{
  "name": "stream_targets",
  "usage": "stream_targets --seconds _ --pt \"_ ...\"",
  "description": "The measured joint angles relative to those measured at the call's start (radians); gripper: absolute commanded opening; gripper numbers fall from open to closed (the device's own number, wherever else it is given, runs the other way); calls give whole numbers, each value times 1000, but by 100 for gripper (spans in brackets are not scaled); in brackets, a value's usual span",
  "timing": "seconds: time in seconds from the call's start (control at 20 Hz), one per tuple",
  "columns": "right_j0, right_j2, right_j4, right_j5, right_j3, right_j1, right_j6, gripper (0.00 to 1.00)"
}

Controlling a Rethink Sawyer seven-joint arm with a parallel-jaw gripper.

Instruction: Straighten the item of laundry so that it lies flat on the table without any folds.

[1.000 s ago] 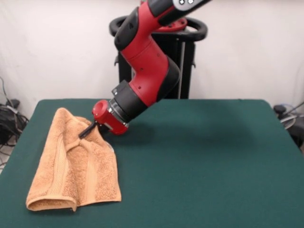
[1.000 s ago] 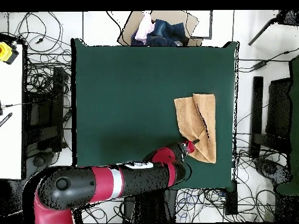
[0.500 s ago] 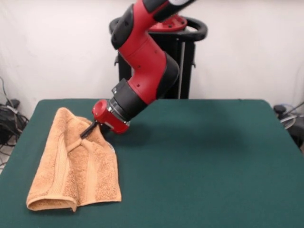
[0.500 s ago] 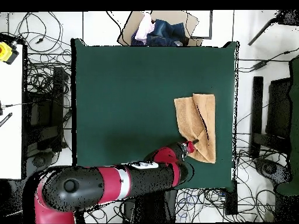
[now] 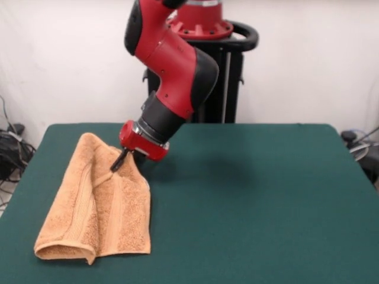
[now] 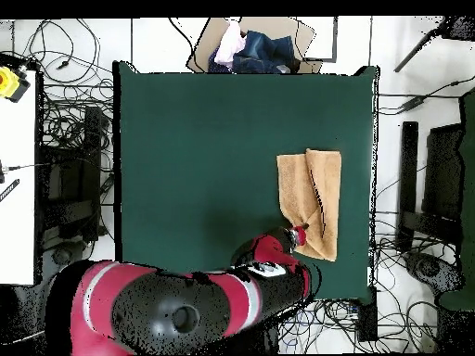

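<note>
The arm (image 5: 169, 71) is cut off by the top edge of the front view. In the overhead view its bulk hides the table's (image 6: 204, 158) lower edge. The gripper (image 5: 116, 164) is closed on the towel. The towel (image 5: 98, 207) is doubled over, so its underlayers are hidden.

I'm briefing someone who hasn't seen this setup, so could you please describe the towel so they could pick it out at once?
Find the dark green table; in the front view, the towel lies at its left side, beneath the gripper of the red arm. It is the only cloth on the tabletop: peach terry, folded lengthwise, with woven band stripes.
</note>
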Motion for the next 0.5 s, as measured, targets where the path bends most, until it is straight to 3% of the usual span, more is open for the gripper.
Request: stream_targets --seconds 0.5 --pt "-72 91 -53 0 43 -95 0 0"
